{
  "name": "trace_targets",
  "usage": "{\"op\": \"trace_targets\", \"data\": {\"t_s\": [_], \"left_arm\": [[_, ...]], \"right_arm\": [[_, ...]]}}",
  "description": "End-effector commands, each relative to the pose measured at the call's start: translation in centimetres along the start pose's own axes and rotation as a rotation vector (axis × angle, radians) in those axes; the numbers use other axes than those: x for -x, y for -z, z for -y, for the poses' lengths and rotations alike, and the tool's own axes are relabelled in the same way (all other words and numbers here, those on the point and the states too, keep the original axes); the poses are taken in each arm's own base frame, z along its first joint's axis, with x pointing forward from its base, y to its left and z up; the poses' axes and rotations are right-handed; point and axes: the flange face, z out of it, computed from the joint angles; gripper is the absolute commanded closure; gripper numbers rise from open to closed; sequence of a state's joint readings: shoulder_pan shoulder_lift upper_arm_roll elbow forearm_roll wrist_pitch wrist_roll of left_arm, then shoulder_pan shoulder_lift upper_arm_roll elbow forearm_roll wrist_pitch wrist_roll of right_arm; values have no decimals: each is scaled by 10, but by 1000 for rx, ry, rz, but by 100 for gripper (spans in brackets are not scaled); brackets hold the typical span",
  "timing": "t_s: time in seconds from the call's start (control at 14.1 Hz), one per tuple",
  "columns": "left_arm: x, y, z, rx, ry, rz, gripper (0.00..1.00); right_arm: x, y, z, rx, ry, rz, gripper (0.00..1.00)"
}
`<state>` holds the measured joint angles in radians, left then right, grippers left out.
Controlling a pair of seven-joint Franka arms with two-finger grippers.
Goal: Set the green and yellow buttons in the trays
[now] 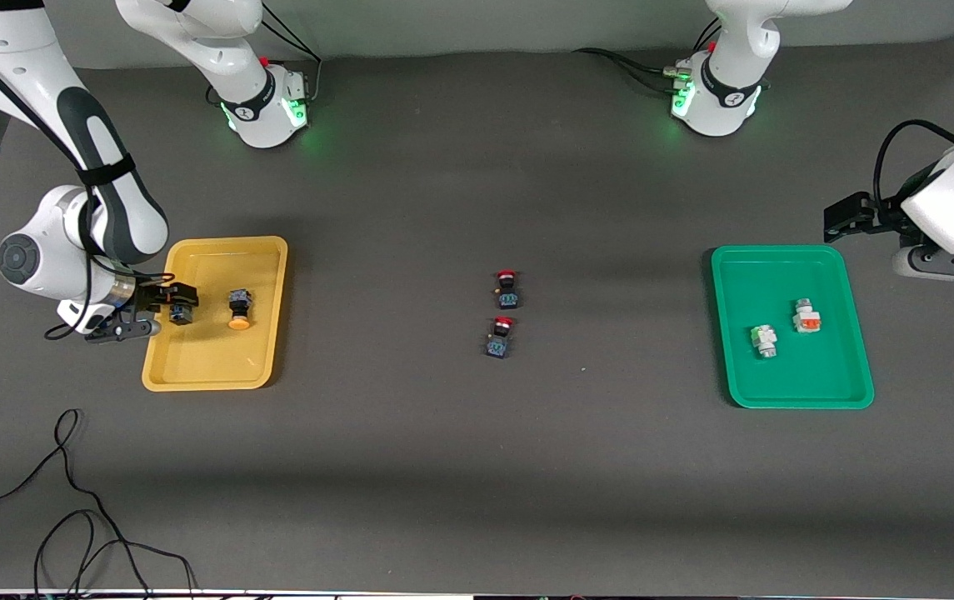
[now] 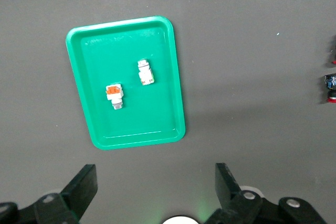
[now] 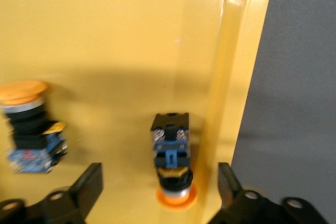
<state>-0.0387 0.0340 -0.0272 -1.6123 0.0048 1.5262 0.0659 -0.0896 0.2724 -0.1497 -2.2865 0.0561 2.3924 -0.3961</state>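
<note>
Lying on a matte dark grey bench, two shallow glossy plastic trays with rounded corners sit at mid-height of the front picture: a yellow tray at the picture's left edge area and a green tray toward its right. Two orange-yellow-capped push-buttons with black-and-blue bodies lie inside the yellow tray: one near its centre, the other close to the tray wall, directly under the right pincer. That pincer's black fingers stand wide apart on either side of the button, touching nothing. Two white-grey blocky switches rest in the green tray, one green-tipped, one carrying an orange block. Two red-capped black switches lie at the picture's centre, one just below the other. At the upper right edge, the left pincer waits above bare bench beside the green tray, fingers spread and empty.
</note>
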Motion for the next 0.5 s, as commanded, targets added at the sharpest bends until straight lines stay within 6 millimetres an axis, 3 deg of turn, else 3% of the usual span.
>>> {"op": "trace_targets", "data": {"t_s": [0.0,0.14,0.43], "left_arm": [[4,5,-3,-2,8,-19,0],[2,6,-4,-6,5,-32,0],[1,7,-5,-8,3,-35,0]], "right_arm": [[14,65,10,-13,16,-30,0],[24,106,9,-24,-10,-56,0],[21,221,14,-59,-147,-8,0]]}}
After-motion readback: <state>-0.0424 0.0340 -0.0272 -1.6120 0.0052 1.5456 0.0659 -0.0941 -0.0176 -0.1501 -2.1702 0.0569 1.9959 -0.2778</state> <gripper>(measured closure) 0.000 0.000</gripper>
